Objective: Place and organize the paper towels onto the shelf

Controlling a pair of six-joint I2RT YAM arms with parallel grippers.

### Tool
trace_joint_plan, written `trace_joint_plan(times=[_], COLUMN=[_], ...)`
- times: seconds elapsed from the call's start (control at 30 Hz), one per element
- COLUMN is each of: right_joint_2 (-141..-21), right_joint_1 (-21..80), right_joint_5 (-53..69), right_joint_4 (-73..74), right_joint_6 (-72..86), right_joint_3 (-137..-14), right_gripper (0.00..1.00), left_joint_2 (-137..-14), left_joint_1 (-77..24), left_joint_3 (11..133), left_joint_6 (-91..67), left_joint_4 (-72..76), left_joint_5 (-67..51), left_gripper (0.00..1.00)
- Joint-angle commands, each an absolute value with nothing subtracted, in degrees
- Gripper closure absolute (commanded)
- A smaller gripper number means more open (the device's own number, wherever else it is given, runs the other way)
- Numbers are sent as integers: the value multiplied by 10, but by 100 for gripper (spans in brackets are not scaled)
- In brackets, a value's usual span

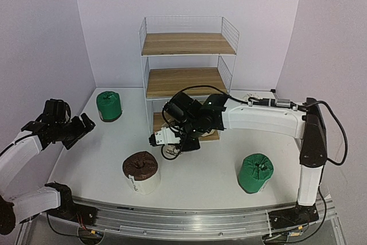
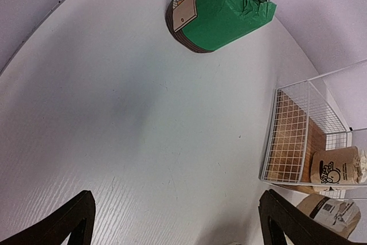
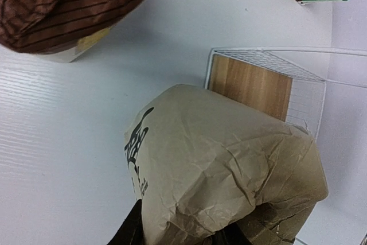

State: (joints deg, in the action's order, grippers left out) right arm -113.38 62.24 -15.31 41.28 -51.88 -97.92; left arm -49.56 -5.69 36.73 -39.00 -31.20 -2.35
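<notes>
My white table (image 1: 200, 170) is carrying the shelf (image 1: 186, 44), which is standing at its far middle. One green roll (image 1: 108, 105) is sitting at the far left, well apart from the shelf, and another green roll (image 1: 256, 172) is sitting at the near right. A brown-topped white roll (image 1: 141, 171) is standing at the near left. A beige printed roll (image 2: 338, 166) seems to be sitting on the shelf's bottom board (image 3: 249, 84). A second beige roll (image 3: 223, 164) is held in my right gripper just in front of that board; I am not able to tell whether it is touching the table.

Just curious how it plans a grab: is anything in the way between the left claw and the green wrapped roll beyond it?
Nothing visible does: only bare white table lies between the open left gripper and the green wrapped paper roll.
</notes>
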Motion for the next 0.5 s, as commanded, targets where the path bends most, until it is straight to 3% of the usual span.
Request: trace_joint_plan(times=[0.0,0.47], right_joint_2=[-1175,-1270], right_joint_1=[596,546], right_joint_5=[-161,-154], right_joint_4=[395,383], right_joint_6=[-555,-604], right_joint_3=[-1042,-1159], right_gripper=[69,67], left_joint_2=[-493,-503], left_joint_1=[-58,-58], left_joint_3=[390,389], left_joint_6=[-386,-389], left_joint_4=[-329,-328], left_joint_5=[-7,-5], left_gripper=[0,0])
